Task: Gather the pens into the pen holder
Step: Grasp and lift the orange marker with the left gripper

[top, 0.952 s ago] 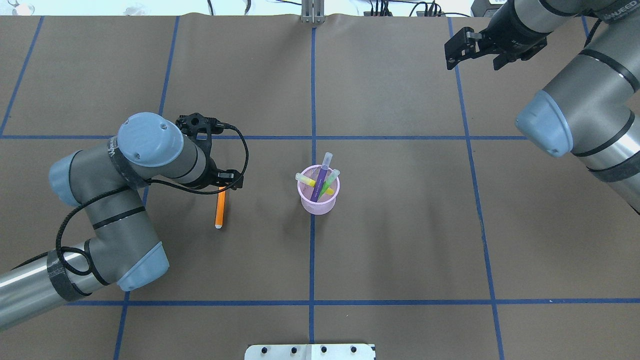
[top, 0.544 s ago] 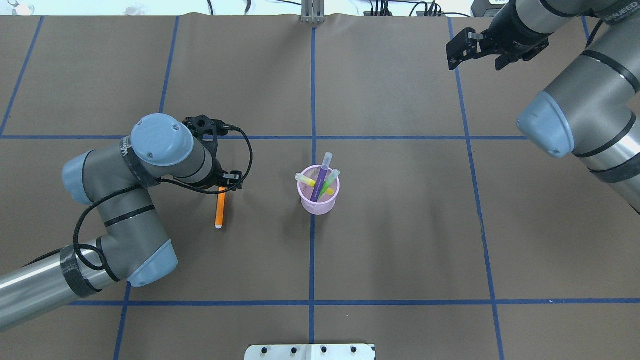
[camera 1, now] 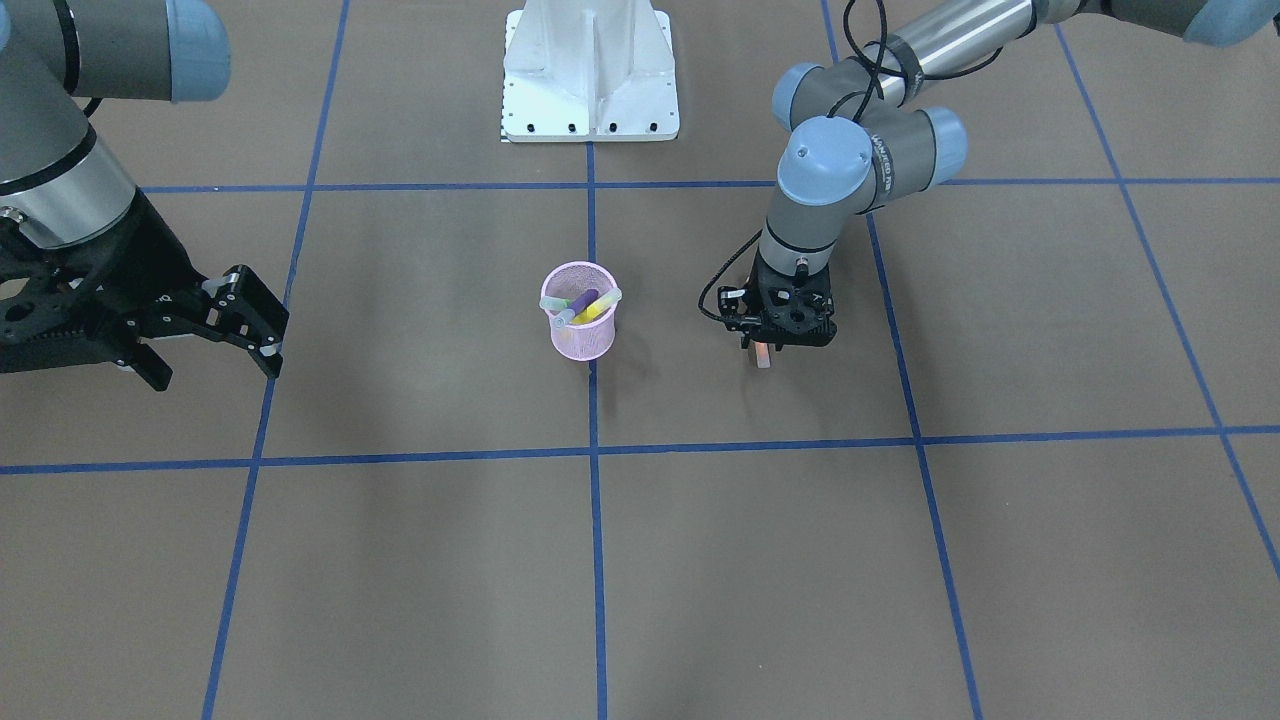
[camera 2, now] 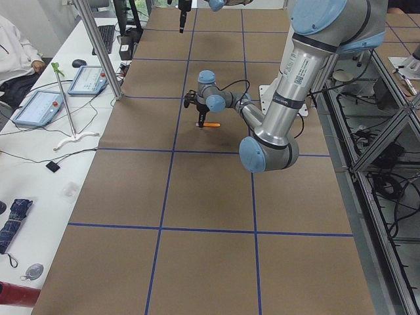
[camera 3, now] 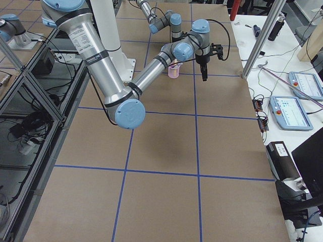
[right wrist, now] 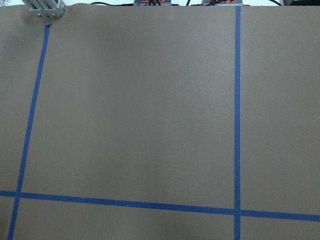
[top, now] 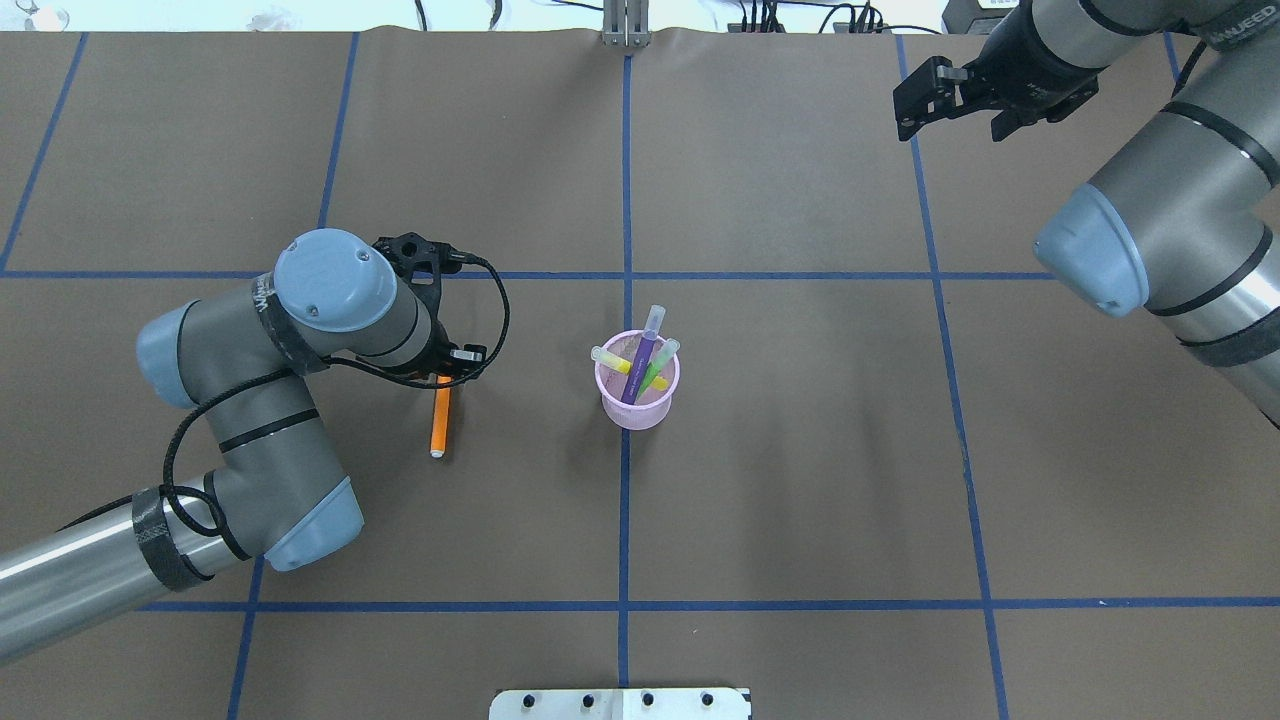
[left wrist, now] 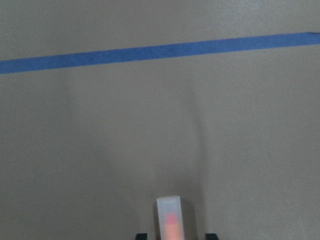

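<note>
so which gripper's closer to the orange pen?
Left. The left gripper is right over the orange pen's capped end, astride it. The right gripper hangs far across the table, past the holder.

The far end of the orange pen (top: 439, 418), lying to the robot's left of the pen holder (top: 640, 410), is covered by the left gripper (top: 444, 372). In the wrist view its barrel is cut off. The lower ends of the three pens (top: 640, 362) are veiled inside the pen holder.
</note>
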`<state>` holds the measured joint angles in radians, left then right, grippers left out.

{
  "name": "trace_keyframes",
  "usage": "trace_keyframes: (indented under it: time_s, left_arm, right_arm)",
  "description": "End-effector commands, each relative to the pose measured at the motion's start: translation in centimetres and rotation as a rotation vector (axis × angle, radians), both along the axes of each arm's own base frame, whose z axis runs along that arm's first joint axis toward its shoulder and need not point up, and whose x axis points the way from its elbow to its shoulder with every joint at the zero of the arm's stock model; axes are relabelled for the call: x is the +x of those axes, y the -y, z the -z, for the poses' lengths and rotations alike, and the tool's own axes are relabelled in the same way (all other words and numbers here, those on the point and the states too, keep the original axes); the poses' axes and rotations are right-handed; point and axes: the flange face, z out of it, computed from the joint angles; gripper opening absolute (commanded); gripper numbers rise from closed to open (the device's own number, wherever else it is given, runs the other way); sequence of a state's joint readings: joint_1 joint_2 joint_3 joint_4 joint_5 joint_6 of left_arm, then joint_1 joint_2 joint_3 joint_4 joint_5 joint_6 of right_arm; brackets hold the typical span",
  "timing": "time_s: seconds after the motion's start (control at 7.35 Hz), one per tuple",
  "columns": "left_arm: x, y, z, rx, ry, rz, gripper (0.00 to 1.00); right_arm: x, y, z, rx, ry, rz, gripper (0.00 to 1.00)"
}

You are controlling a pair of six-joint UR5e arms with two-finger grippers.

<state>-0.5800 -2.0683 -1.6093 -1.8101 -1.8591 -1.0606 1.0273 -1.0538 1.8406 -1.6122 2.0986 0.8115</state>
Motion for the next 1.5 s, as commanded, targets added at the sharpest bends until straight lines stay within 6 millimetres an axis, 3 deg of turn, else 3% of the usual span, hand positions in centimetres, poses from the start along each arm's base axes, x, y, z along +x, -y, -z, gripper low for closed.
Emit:
trace_keyframes:
  time_s: [0.0,0.14,0.41,0.54,0.82,1.09,1.22,1.36]
  left_arm:
    - [0.1,-0.1,-0.1,0.0,0.002,-0.003,0.49]
    - [0.1,-0.1,0.1,0.0,-0.001,-0.001,0.43]
    - [0.1,-0.2,-0.2,-0.001,0.003,-0.005,0.1]
    - [0.1,-0.2,-0.3,-0.002,0.006,-0.005,0.0]
    - [-0.6,-0.3,1.2,0.014,-0.02,-0.001,0.0]
    - [-4.7,-0.4,7.4,0.131,-0.119,0.023,0.0]
    - [-6.2,-0.6,10.3,0.29,-0.185,0.051,0.0]
    - [-6.4,-0.7,11.7,0.438,-0.294,0.052,0.0]
  right_arm:
    - [-0.1,0.0,-0.1,-0.001,-0.001,0.001,1.0]
    - [0.0,0.1,-0.1,-0.001,-0.002,-0.001,1.0]
    - [0.0,0.0,0.0,0.0,0.001,0.001,1.0]
    - [0.0,0.0,0.1,0.001,0.002,0.001,1.0]
    - [0.1,-0.1,0.1,0.001,0.003,0.0,1.0]
    - [0.1,-0.1,0.2,0.003,0.003,-0.001,1.0]
    - [0.1,-0.1,0.1,0.002,0.004,0.0,1.0]
    - [0.1,-0.1,-0.2,0.0,0.001,0.001,1.0]
